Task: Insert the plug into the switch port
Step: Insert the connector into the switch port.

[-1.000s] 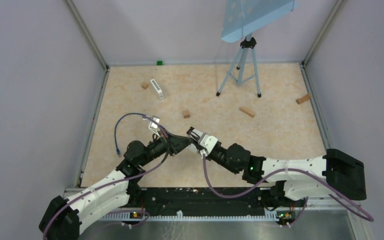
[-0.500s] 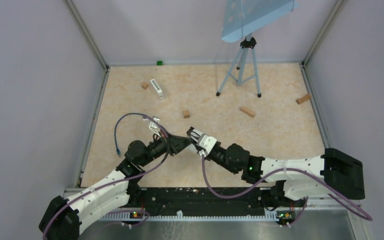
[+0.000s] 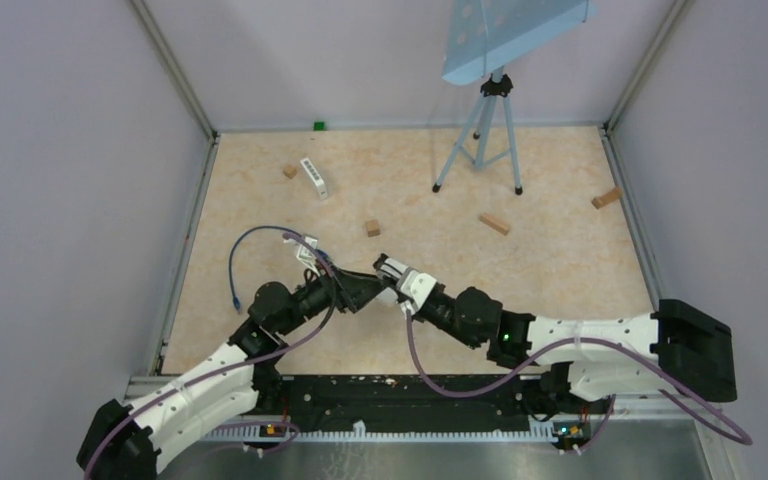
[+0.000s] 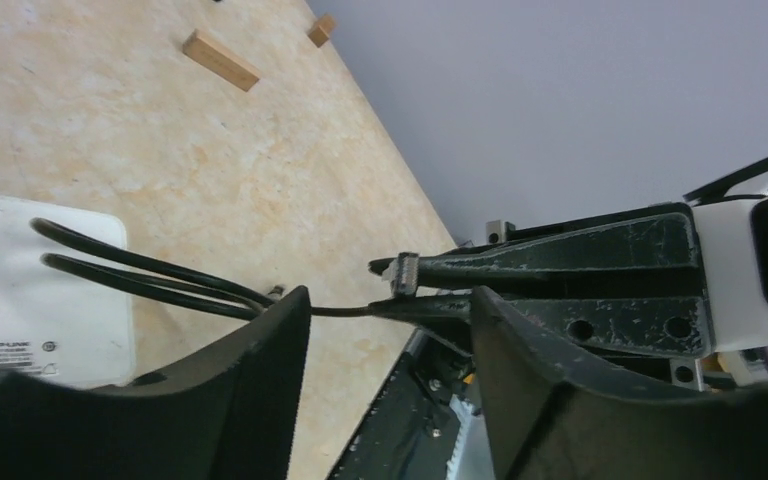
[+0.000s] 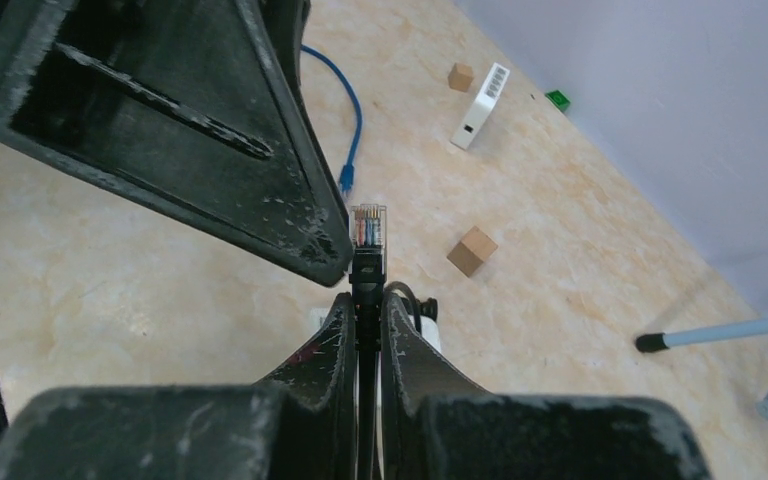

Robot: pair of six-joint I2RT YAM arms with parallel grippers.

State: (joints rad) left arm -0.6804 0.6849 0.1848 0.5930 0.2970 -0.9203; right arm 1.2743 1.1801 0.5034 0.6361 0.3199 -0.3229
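Gripped plug point(image 5: 367, 225) in right jaws, overhead unclear

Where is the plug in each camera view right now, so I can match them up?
Top external: plug at centre, where the two arms meet; tiny here.
Left wrist: plug just right of centre, pinched at the tip of the right gripper.
Right wrist: plug at centre, sticking out past the fingers.
Shared landmark: the right gripper, shut on the plug in all three views.

Plug point(image 5: 367, 225) is sitting between the fingers of right gripper point(image 5: 367, 300), just right of left gripper point(image 4: 390, 300). Switch point(image 4: 40, 300) is lying left of both. Tripod point(image 3: 480, 130) is standing far right.
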